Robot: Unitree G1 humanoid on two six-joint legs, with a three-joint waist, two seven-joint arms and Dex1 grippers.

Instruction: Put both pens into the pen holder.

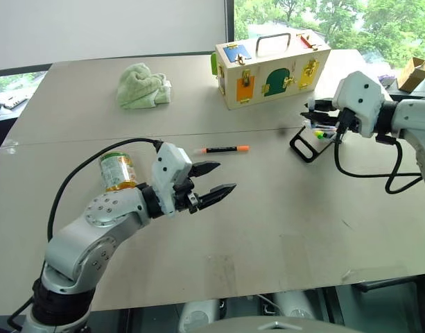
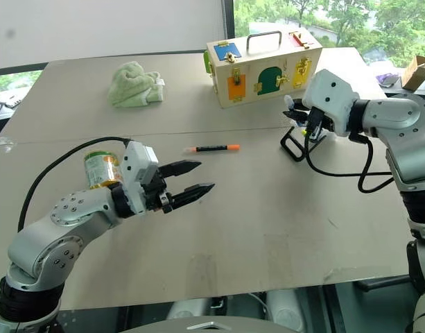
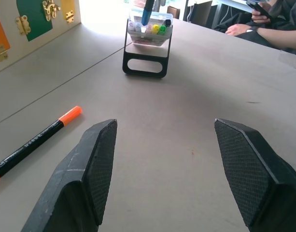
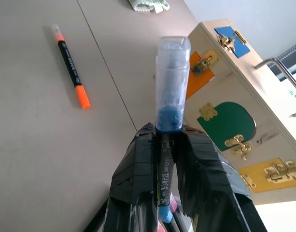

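- Orange-ended pen lies flat on the grey table, long axis roughly side to side, orange tip toward the robot's right, between the two arms in the head view. Left gripper hovers near it above the table, pointing forward-right about level, fingers apart, nothing held. Right gripper sits over the pen holder, beside the wooden box. Green cloth and can also on table.
- Left wrist view: both fingers spread wide; orange-ended pen just beside one, not touched; pen holder beyond, black looped frame, coloured markers in its clear tray, blue-capped pen standing steeply at its top.
- Right wrist view: fingers clamped on the blue-capped pen, black barrel, clear cap end pointing away.
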